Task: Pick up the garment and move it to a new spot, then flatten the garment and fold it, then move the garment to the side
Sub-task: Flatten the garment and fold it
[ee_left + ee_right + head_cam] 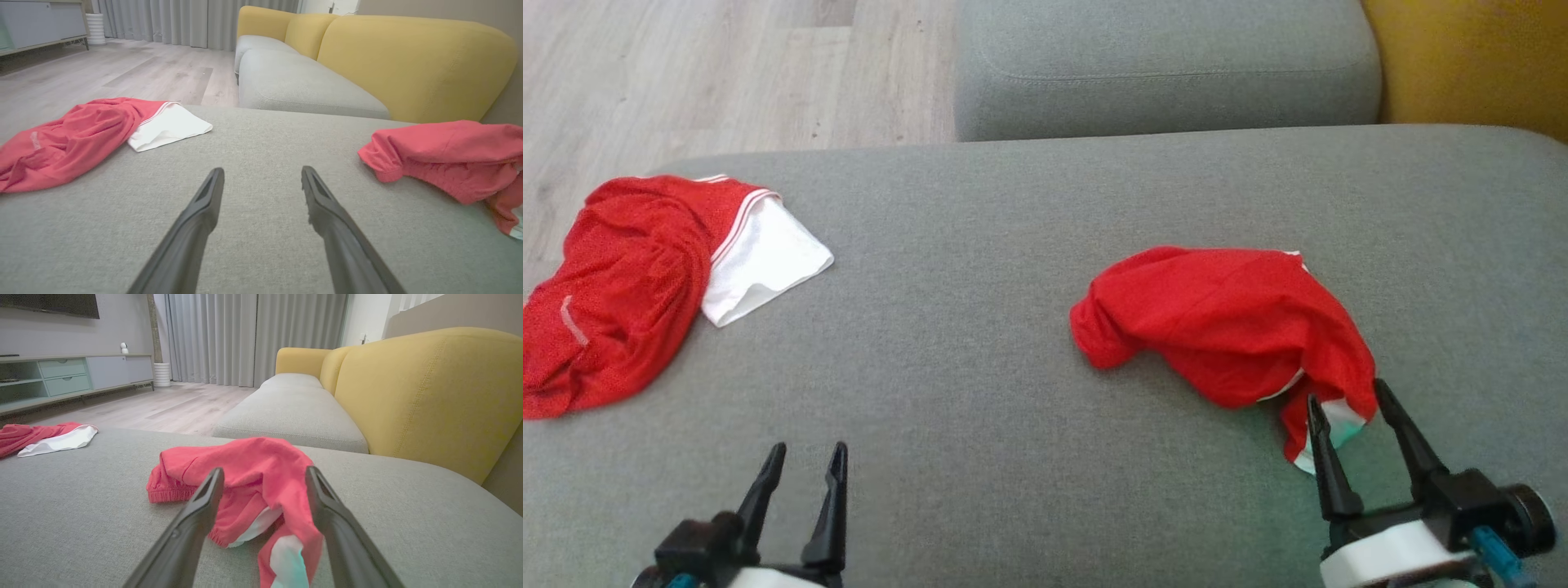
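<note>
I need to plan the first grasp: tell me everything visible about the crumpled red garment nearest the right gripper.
The red garment is a crumpled heap of thin, mesh-like fabric with white trim and a white patch at its near end. A gathered, elastic-looking hem shows in the right wrist view. It lies bunched on the grey sofa cushion, right of centre. The open right gripper has a finger on each side of its near end; contact cannot be told.

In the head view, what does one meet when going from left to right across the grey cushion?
left garment → left hand → right garment → right hand
</note>
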